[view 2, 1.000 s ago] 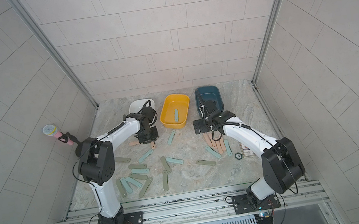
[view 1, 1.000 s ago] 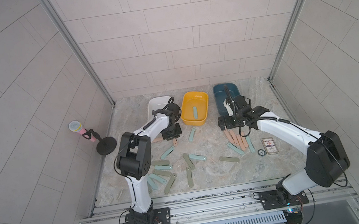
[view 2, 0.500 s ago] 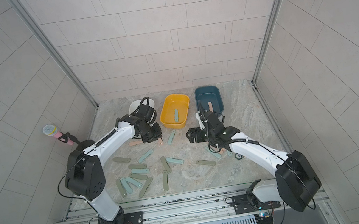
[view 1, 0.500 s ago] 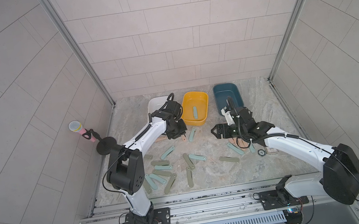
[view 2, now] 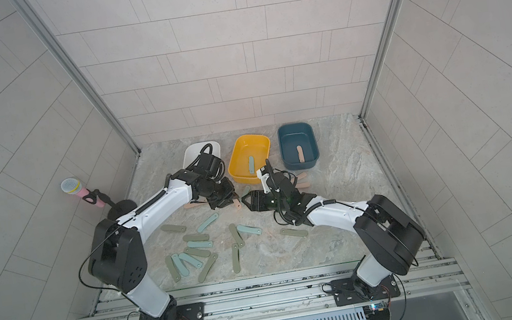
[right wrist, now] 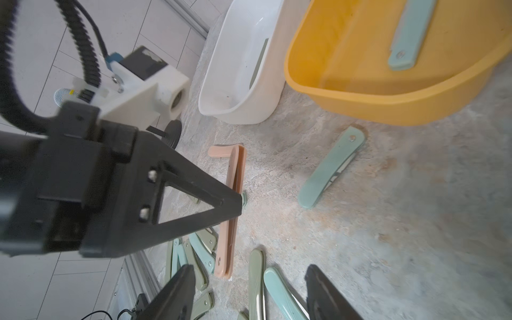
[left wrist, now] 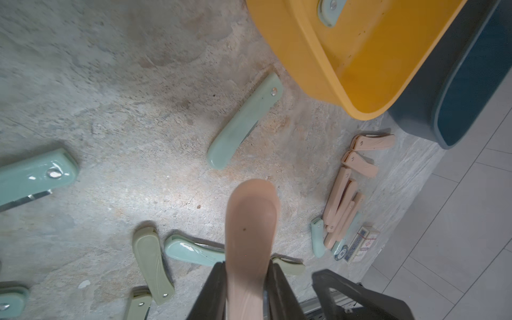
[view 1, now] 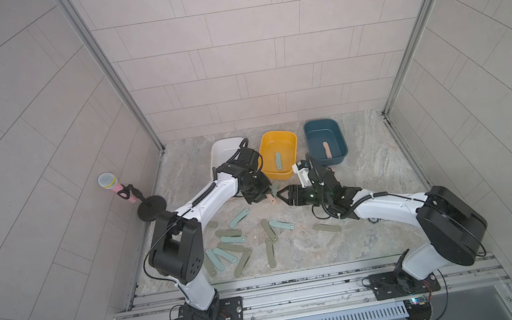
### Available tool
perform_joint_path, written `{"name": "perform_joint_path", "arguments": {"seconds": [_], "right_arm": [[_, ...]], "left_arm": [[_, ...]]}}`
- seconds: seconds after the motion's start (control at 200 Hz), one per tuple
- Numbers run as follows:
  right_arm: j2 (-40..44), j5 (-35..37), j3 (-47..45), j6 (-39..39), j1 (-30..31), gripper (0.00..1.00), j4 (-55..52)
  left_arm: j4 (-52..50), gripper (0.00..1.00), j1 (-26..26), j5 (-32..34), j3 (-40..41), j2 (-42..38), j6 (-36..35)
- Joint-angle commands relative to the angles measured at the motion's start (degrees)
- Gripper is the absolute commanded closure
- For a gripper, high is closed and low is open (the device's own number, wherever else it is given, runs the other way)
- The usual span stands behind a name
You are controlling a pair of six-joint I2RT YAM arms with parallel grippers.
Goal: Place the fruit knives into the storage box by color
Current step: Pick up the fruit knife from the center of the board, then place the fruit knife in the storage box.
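My left gripper (view 1: 264, 197) (left wrist: 248, 270) is shut on a peach-pink fruit knife (view 1: 272, 200) (left wrist: 250, 221) and holds it above the floor in front of the yellow box (view 1: 293, 143). In the right wrist view the same pink knife (right wrist: 227, 243) hangs from the left gripper (right wrist: 235, 206). My right gripper (view 1: 282, 194) (right wrist: 248, 274) is open and faces it; the knife's free end sits just ahead of the gap, touching neither finger. Several olive and teal knives (view 1: 230, 240) lie on the floor. The yellow box holds a teal knife (view 1: 278, 161), and the blue box (view 1: 340, 136) holds a pink one (view 1: 326, 150).
A white box (view 1: 223, 146) stands left of the yellow one, with an olive knife (right wrist: 260, 61) inside. Several pink knives (left wrist: 340, 205) lie beside a printed card (left wrist: 361, 245) and a black disc (left wrist: 342, 252). A microphone on a stand (view 1: 114, 186) is at the left wall.
The right arm has swung left from in front of the blue box toward the middle. The left gripper has carried the pink knife away from the white box toward the right gripper.
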State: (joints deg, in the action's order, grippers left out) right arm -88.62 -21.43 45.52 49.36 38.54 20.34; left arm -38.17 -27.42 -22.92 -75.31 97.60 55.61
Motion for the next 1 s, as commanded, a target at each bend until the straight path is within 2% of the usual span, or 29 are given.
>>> {"name": "perform_joint_path", "arguments": {"seconds": [0.0, 0.315, 0.565, 0.871, 0.936, 0.971, 0.996], "right_arm": [[-1.9, -2.0, 0.5, 3.6, 0.9, 0.37, 6.9], [-6.2, -3.0, 2.4, 5.2, 2.0, 0.44, 8.8], [-8.4, -4.3, 3.3, 6.3, 2.0, 0.71, 10.3], [-8.2, -4.8, 3.3, 7.4, 2.0, 0.9, 10.7], [-7.9, -4.8, 3.4, 7.3, 2.0, 0.9, 10.2], [-7.5, -4.6, 3.6, 7.1, 2.0, 0.91, 9.3], [-7.3, -4.5, 3.7, 6.8, 2.0, 0.91, 8.5]], "left_arm": [[0.5, 0.99, -0.2, -0.2, 0.7, -2.6, 1.5], [1.0, 0.99, -0.3, -0.3, 1.8, -3.5, 1.2], [1.1, 0.99, -0.3, -0.3, 2.0, -4.6, 1.0], [1.1, 0.98, -0.3, 0.2, 2.2, -5.0, 0.7], [1.1, 0.95, -0.3, 0.3, 2.2, -5.2, 0.4], [1.0, 0.87, -0.3, 0.5, 2.1, -5.3, 0.1], [0.8, 0.79, -0.3, 0.6, 2.0, -5.5, -0.3]]}}
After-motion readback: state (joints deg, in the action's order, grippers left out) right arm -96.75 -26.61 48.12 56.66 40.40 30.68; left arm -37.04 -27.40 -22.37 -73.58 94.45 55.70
